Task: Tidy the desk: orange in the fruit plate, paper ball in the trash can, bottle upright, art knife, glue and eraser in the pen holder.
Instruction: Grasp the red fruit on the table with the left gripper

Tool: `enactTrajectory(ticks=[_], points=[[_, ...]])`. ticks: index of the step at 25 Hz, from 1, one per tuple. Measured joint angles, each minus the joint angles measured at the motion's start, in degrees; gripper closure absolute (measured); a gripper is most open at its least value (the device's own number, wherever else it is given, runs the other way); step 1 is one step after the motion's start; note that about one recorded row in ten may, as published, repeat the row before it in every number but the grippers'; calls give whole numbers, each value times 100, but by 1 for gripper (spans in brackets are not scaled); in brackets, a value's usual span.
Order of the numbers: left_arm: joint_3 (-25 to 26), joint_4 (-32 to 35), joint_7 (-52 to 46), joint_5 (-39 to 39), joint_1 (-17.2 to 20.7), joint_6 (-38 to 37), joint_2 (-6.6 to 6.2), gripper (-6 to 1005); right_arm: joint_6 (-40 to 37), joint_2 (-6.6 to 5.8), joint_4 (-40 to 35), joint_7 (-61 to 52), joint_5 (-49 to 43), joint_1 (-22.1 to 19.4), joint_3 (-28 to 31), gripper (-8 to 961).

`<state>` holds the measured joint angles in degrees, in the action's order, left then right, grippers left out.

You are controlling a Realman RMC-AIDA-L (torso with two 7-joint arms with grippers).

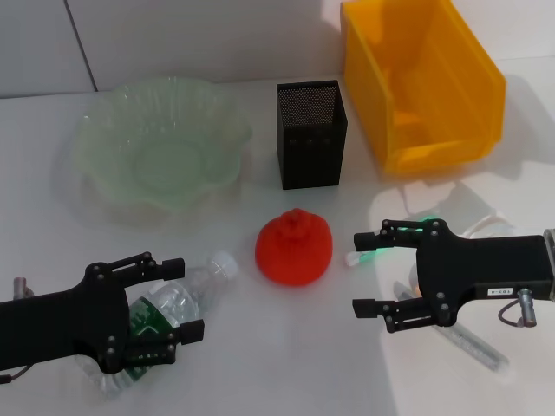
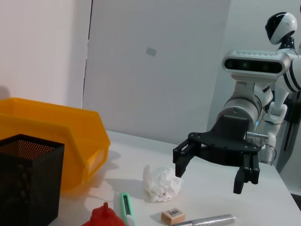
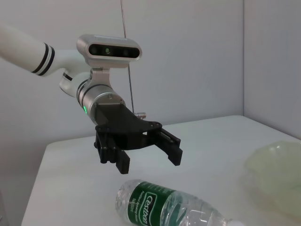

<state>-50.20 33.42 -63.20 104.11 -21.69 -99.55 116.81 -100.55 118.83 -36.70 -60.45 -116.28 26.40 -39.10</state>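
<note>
The bottle (image 1: 198, 289) lies on its side at the front left, white cap toward the orange (image 1: 294, 248). My left gripper (image 1: 186, 297) hangs open just above the bottle (image 3: 160, 207), not touching. At the right my right gripper (image 1: 357, 273) is open and holds nothing. In the left wrist view it (image 2: 209, 178) hovers over the paper ball (image 2: 162, 183), the eraser (image 2: 172, 215), a silver glue stick (image 2: 207, 220) and the green-white art knife (image 2: 126, 207). The fruit plate (image 1: 104, 165) is back left, the pen holder (image 1: 310, 134) back centre, the trash can (image 1: 434, 130) back right.
The orange sits between my two grippers in the middle of the white desk (image 1: 286, 347). In the head view my right arm covers most of the small items beneath it. A grey wall runs along the desk's far edge.
</note>
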Motion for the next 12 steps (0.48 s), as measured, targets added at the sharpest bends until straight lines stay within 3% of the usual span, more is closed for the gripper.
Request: enactTrajectory(ticks=[12], points=[[-31,67,0,-4,5,-16,15,174,-15,0,27,71,18,-33,19,127]])
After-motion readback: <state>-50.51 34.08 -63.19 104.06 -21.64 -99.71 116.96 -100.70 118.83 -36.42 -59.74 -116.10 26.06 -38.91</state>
